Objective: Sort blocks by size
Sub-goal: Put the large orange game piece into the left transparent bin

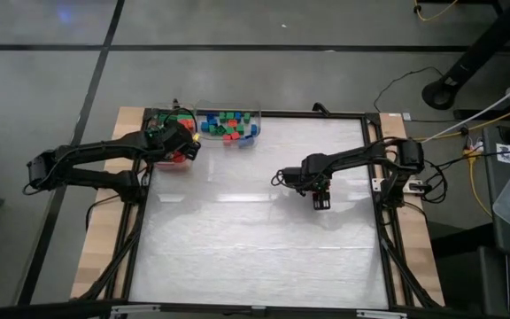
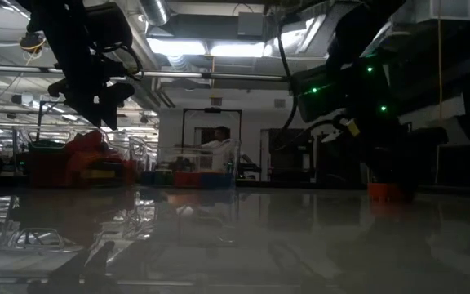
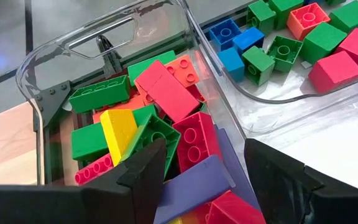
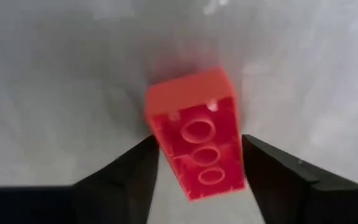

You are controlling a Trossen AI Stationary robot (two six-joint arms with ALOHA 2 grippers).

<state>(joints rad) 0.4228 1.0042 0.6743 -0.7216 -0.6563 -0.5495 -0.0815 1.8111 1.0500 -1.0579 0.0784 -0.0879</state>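
At the bench's far left corner, the left pincer [image 1: 187, 143] hangs over a clear bin [image 3: 36, 81] heaped with long blocks [image 3: 166, 90] in red, green, yellow, orange and purple. Its fingers [image 3: 145, 171] are spread apart with nothing between them, poised just above the pile; a purple brick [image 3: 194, 190] and a dark red one [image 3: 197, 140] lie directly under the gap. Just beside this bin, along the far edge of the bench [image 1: 255, 257], stands a second clear bin [image 1: 228, 120] holding short square blocks [image 3: 269, 53] in green, blue, red and orange. The two bins touch or nearly touch at their walls.

Farther right, a little right of the bench's middle and well apart from both bins, the right pincer [image 1: 320, 200] points down close to the white surface. A long red brick [image 4: 197, 134] sits between its fingers [image 4: 132, 171], hollow underside toward the wrist camera, tilted, its far end reaching out past the fingertips. The fingers stand to either side of the brick and appear to pinch it, its lower end between them. From the low view, an orange-red shape [image 2: 384, 191] shows low at the surface beneath that arm.
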